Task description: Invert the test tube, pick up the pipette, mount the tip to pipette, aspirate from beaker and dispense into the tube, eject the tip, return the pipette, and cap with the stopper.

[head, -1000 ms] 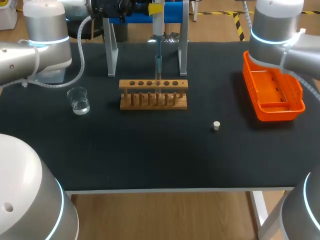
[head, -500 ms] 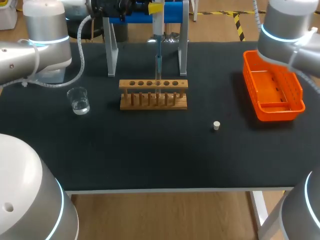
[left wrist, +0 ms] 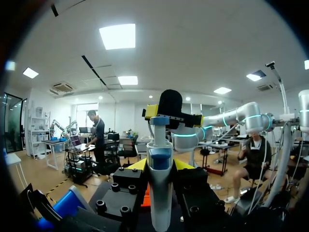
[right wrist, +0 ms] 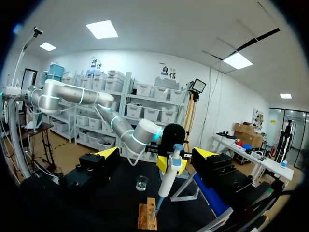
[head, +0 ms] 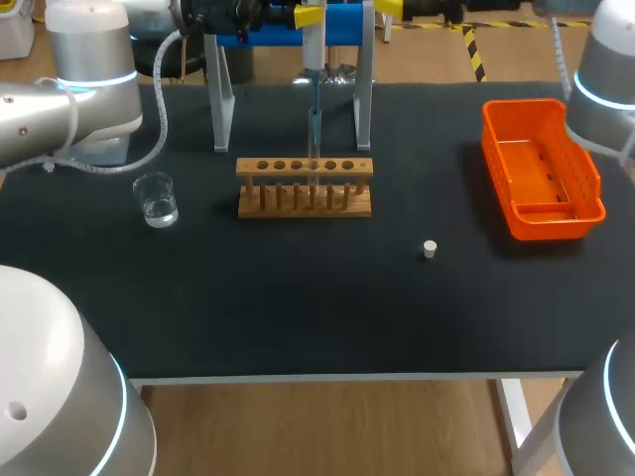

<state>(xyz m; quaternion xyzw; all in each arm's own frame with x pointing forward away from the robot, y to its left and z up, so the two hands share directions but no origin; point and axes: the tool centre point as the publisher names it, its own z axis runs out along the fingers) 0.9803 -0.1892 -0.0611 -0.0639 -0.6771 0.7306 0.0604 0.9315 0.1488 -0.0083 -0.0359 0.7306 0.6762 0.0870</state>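
Toward the desk's right edge: right arm [head: 607,69] withdrawn clear of the orange tray [head: 541,169], right gripper [right wrist: 157,154] spread.
Meanwhile the left gripper [left wrist: 161,163] clamps the pipette [head: 313,59] above the rack [head: 305,186] at rear centre; the stopper [head: 430,249] waits right of centre.

The pipette [head: 314,55], white with a blue band, hangs upright, clamped in the jaws of the left gripper [head: 310,16]. Its tip [head: 314,127] points straight down just above the wooden rack [head: 305,186], over the fourth hole from the left. The clear beaker [head: 156,198] holds a little liquid and stands upright to the left of the rack. The small white stopper [head: 430,249] lies on the table [head: 298,297], front right of the rack and well apart from it.
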